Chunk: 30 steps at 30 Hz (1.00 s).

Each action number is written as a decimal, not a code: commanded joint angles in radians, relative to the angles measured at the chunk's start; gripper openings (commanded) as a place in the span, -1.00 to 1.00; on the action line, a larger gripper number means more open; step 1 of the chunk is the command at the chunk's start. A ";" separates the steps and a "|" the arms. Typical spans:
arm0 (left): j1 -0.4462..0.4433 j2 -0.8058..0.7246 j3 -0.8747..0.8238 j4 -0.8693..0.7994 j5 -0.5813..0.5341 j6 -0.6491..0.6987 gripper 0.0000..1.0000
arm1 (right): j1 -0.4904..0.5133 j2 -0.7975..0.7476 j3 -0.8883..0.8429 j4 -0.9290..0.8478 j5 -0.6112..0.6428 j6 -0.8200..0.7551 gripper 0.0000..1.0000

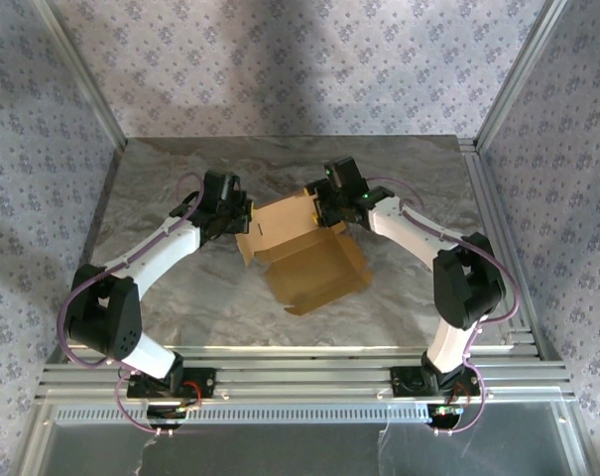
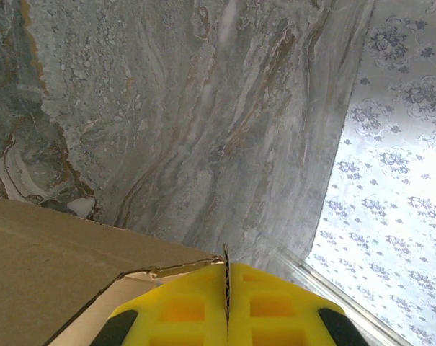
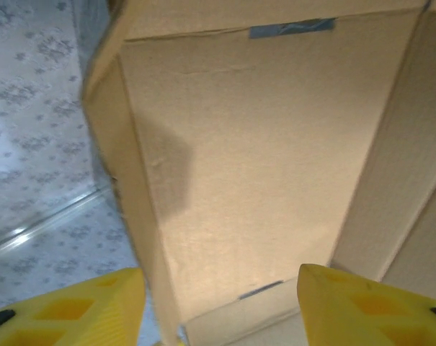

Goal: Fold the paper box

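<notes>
Yellow fingers (image 2: 181,313) of the left gripper (image 2: 226,270) are pressed together on a thin raised edge of the paper box (image 2: 52,267), with the cardboard sandwiched between them. From the top camera, the paper box (image 1: 304,260) lies partly folded on the marbled grey table (image 1: 180,317), some walls raised and flaps spread. The left gripper (image 1: 242,220) is at the box's far left corner and the right gripper (image 1: 326,210) at its far right corner. In the right wrist view, the right gripper (image 3: 221,270) has its fingers (image 3: 369,306) well apart, astride a side wall of the box (image 3: 261,144), with plain tan panels beyond.
</notes>
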 commanded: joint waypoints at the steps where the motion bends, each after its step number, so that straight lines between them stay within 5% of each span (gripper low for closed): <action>1: 0.004 -0.021 0.030 0.022 0.021 0.033 -1.00 | -0.015 0.043 0.032 0.111 -0.028 0.118 0.09; 15: 0.021 -0.014 0.046 0.024 0.051 0.084 -1.00 | -0.016 0.143 0.150 0.015 -0.081 0.072 -0.16; 20: 0.032 0.013 0.086 0.020 0.120 0.163 -0.99 | -0.024 0.176 0.193 0.006 -0.081 0.071 -0.65; 22: 0.051 0.020 0.106 0.018 0.193 0.220 -0.49 | -0.024 0.167 0.198 -0.011 -0.056 0.072 -1.00; 25: 0.088 0.008 0.200 -0.149 0.244 0.375 0.10 | -0.032 0.150 0.209 -0.047 -0.034 0.051 -1.00; 30: 0.114 0.023 0.458 -0.438 0.225 0.836 0.13 | -0.051 0.141 0.267 -0.140 -0.044 -0.009 -1.00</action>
